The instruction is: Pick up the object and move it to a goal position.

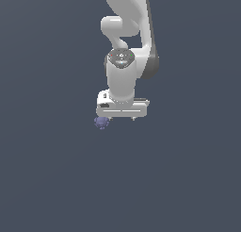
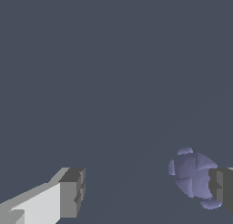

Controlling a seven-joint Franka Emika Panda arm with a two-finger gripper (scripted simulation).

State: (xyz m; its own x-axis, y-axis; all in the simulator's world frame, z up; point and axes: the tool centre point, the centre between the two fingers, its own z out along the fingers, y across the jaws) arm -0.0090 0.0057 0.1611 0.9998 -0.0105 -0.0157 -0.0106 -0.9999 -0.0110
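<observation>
The object is a tiny bumpy purple-blue lump [image 1: 101, 122] lying on the dark grey floor, just below the lower left corner of the white gripper body in the exterior view. In the wrist view the lump [image 2: 191, 174] sits right against the inner face of one grey fingertip [image 2: 222, 187], far from the other fingertip [image 2: 73, 192]. My gripper [image 2: 148, 190] is open, its jaws wide apart, and holds nothing. In the exterior view the fingertips show just below the gripper body [image 1: 121, 108].
The white arm [image 1: 124, 47] rises above the gripper toward the top of the exterior view. A plain dark grey floor [image 1: 179, 179] surrounds everything. No goal marker shows.
</observation>
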